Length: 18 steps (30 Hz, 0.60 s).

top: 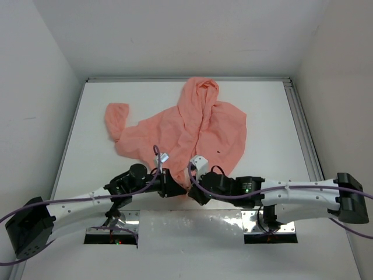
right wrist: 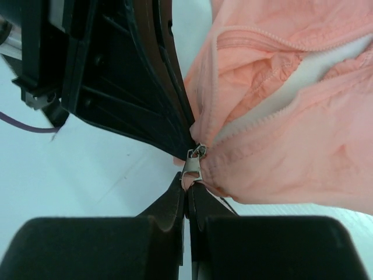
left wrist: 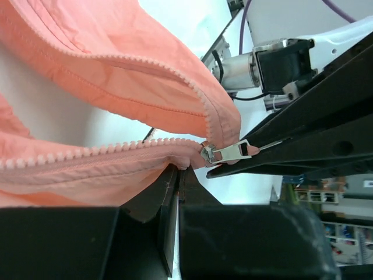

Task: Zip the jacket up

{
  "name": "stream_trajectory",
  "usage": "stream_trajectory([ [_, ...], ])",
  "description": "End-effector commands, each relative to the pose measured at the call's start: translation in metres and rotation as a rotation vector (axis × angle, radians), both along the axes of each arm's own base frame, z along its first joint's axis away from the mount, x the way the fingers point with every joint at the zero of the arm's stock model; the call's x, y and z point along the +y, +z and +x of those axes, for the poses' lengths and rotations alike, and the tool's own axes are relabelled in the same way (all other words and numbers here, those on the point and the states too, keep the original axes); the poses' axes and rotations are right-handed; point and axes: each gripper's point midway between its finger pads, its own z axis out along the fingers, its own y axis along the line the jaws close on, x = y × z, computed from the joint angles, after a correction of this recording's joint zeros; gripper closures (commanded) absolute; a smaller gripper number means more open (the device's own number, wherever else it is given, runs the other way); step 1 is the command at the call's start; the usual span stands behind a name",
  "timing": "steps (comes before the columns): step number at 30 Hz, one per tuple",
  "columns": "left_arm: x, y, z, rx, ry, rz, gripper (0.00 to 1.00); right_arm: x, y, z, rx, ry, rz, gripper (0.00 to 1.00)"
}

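- My left gripper [left wrist: 178, 175] is closed narrow on the jacket's bottom hem, pinching the fabric just beneath the slider [left wrist: 208, 153].
- My right gripper [right wrist: 187, 195] is pressed shut on the metal zipper pull [right wrist: 192, 166], right at the bottom end of the zipper.
- The two grippers' tips sit just beside each other, almost touching, at the near hem.
- The jacket [top: 175, 131] lies spread on the white table [top: 268, 116], slightly left of centre, with the hood [top: 201, 93] pointing to the far edge and one sleeve [top: 116, 119] flung out to the left.
- It is salmon-pink, thin and rumpled, with a tiny dark mark [top: 218, 153] on the right-hand front panel.
- The front is open: one row of teeth [left wrist: 105, 150] runs into the slider, the other row [left wrist: 145, 64] arches away from it, and bare table shows between them.
- From above, both my arms cross over the lower hem and hide the zipper's end.
- A purple cable [top: 155, 153] loops up from my left arm over the fabric.
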Motion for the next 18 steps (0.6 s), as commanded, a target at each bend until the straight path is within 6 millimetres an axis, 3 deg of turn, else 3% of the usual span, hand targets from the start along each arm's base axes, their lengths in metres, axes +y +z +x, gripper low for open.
stream_trajectory([
  [1,0.013,-0.028,-0.001,-0.018,-0.009,0.134,1.0,0.004,0.024,0.005,-0.038,0.019,-0.063,1.0],
  [2,0.013,-0.028,-0.003,-0.02,-0.017,0.135,1.0,0.006,0.018,0.008,-0.046,0.027,-0.103,1.0],
  [3,0.013,-0.028,-0.006,-0.024,-0.028,0.137,1.0,0.014,0.03,0.012,-0.063,0.025,-0.099,1.0],
  [5,0.017,-0.035,-0.009,-0.022,-0.032,0.161,1.0,0.015,0.02,0.016,-0.063,0.037,-0.178,1.0],
  [9,0.022,-0.037,-0.014,-0.035,-0.053,0.181,1.0,0.029,0.031,0.022,-0.022,0.077,-0.161,1.0],
  [14,0.024,-0.035,-0.017,-0.054,-0.068,0.178,1.0,0.042,0.05,0.031,0.089,0.12,-0.064,1.0],
  [18,0.028,-0.039,-0.016,-0.068,-0.059,0.198,1.0,0.052,0.065,0.023,0.171,0.186,0.043,1.0],
])
